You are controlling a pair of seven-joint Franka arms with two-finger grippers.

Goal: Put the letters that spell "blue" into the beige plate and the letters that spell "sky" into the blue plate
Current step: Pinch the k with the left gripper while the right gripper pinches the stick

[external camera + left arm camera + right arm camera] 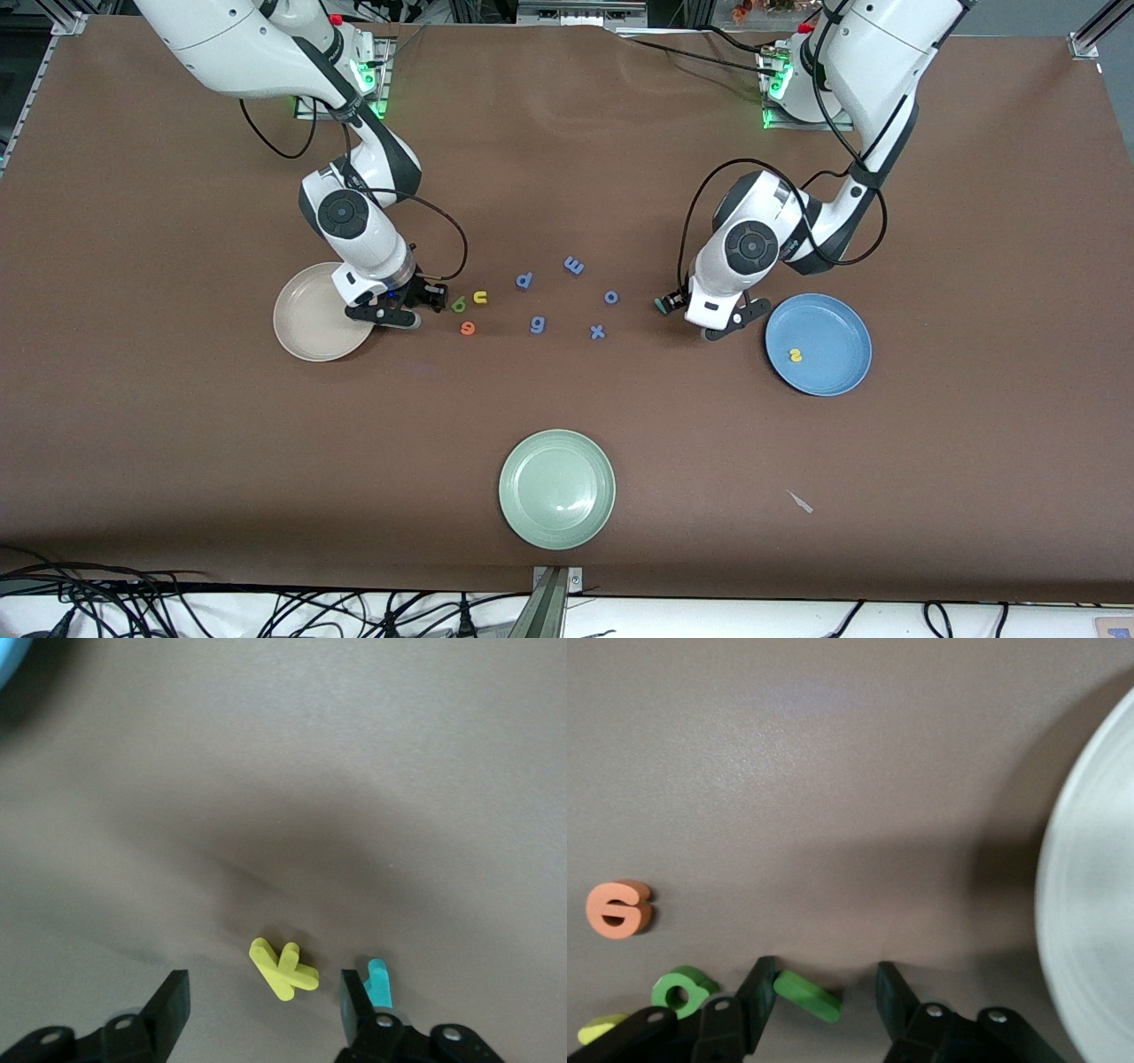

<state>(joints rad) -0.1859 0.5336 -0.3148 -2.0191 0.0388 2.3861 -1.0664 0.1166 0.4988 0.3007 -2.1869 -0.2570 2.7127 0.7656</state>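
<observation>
Worrying bit: right end effector (824, 992), open around the green l (806, 995) beside the beige plate (310, 330), may bump the b (682, 989). Left end effector (266, 1001), open around the k (283, 969), may snag the y (378, 983) near the blue plate (819, 306).

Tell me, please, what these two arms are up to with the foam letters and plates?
They are sorting letters into plates. The right gripper is down at the table beside the beige plate, jaws open around the green l; the green b, yellow u and orange e lie alongside. The left gripper is down beside the blue plate, jaws open around the yellow k, with the teal y next to one finger. The yellow s already lies in the blue plate.
</observation>
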